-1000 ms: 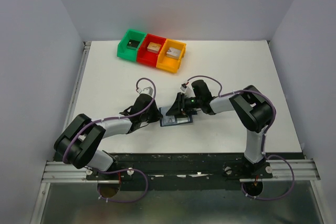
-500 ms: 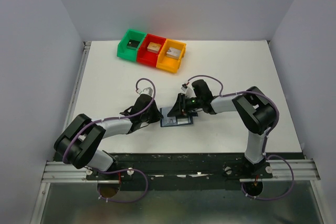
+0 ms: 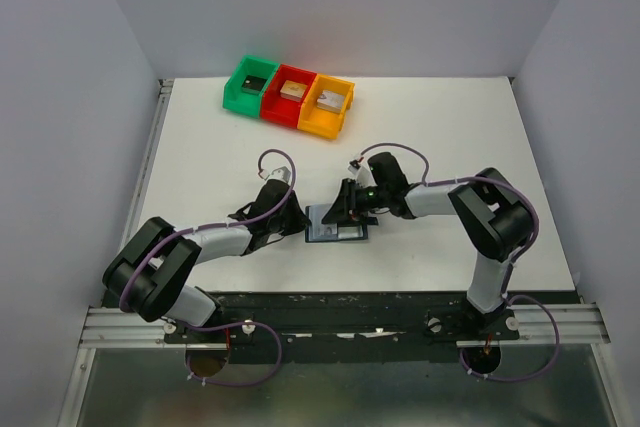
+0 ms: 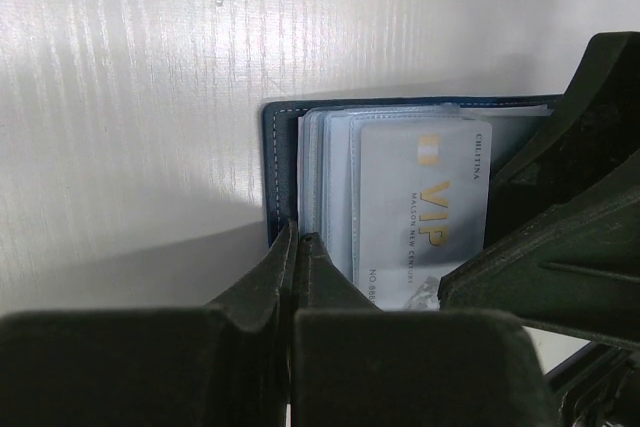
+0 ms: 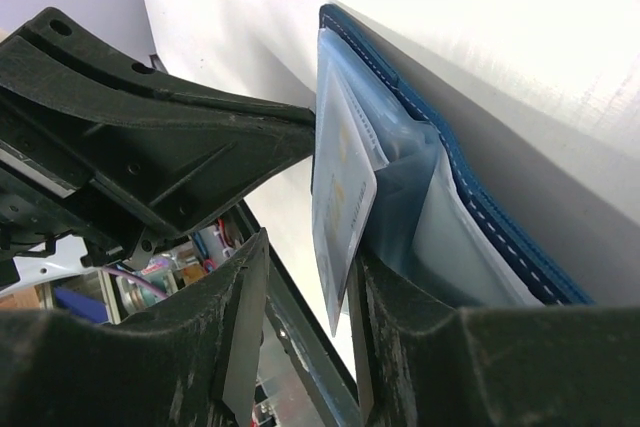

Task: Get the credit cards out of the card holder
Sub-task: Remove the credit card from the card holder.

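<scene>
The navy card holder [image 3: 337, 232] lies open on the white table between both grippers. My left gripper [image 3: 299, 219] is shut, its tips [image 4: 298, 237] set against the left edge of the card holder [image 4: 272, 167]; whether they pinch the cover does not show. A silver-grey VIP credit card [image 4: 425, 207] shows in the clear sleeves. My right gripper [image 5: 312, 247] stands open around this credit card [image 5: 340, 207], which sticks out of its sleeve. The card touches one finger [image 5: 400, 317], with a gap to the other. Further cards are hidden in the card holder [image 5: 500, 217].
Green [image 3: 250, 82], red [image 3: 290, 97] and orange [image 3: 328, 102] bins stand in a row at the back left, each with a small block inside. Grey walls close in the table on three sides. The arms' bases sit at the near edge.
My right gripper's jaws have narrowed slightly around the card, and the right arm has shifted a little to the right. The left arm has not moved.
</scene>
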`<state>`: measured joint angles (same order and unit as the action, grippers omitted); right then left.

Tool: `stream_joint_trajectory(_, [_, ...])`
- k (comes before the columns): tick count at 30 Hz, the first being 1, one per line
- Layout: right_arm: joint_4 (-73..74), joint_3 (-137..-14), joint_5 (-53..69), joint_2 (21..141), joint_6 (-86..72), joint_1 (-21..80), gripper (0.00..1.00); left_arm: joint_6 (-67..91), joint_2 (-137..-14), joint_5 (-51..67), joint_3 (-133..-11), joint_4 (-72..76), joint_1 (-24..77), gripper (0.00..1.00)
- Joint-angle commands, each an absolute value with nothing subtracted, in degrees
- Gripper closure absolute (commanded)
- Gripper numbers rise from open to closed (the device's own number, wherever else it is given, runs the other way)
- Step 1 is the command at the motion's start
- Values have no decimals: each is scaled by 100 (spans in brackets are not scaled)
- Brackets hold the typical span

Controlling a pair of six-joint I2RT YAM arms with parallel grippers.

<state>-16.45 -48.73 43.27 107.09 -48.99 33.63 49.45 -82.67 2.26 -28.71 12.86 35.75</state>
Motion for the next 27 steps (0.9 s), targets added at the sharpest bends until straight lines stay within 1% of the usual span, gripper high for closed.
stream_joint_trajectory(1, [-1494,-4755,4228,10468,-4773,3296,56,4983,-8227,79,-2856,976,3612,100])
stream_joint_trajectory(17, [-1406,-4606,4131,10248,-4711,3146,58,5001,-8191,44,-2839,914,3612,100])
stream_joint_trajectory(27, [-1415,-4535,4087,10108,-4729,3059,63,5010,-8165,44,-2795,923,3604,100])
